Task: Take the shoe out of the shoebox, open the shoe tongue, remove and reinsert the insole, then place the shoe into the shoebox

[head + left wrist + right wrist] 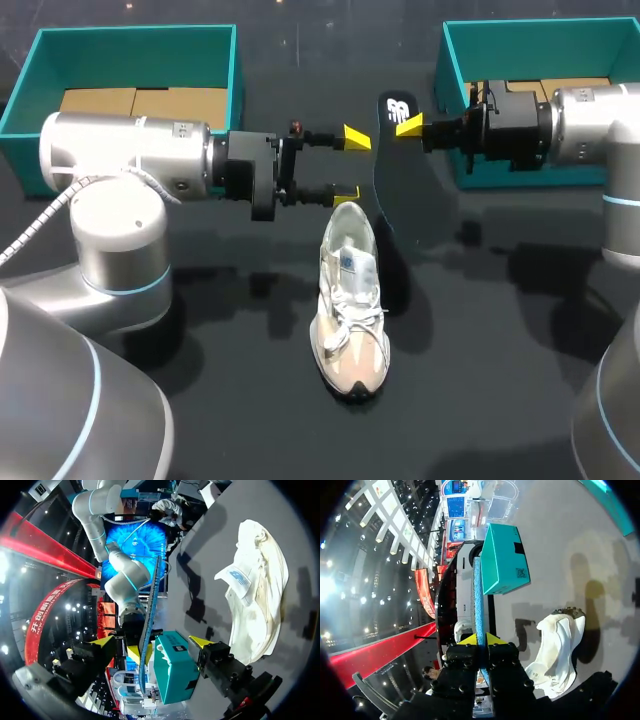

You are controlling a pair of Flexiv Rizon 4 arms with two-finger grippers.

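A white and beige sneaker point(350, 300) lies on the dark table, toe toward the front, tongue pulled up. The dark insole point(400, 170) is held roughly level above the table behind the shoe's heel, with my right gripper point(408, 124) shut on its edge. In the right wrist view the insole point(478, 595) shows edge-on as a blue strip running from my shut right gripper point(481, 639). My left gripper point(351, 165) stands open just left of the insole, its fingers apart from it. In the left wrist view the insole point(149, 625) is ahead between the spread fingers point(200, 642), with the sneaker point(260, 580) off to one side.
Two teal shoeboxes stand at the back: one at the left point(130, 45) behind my left arm, one at the right point(450, 80) under my right arm. Both have brown cardboard inside. The sneaker lies between the two arms.
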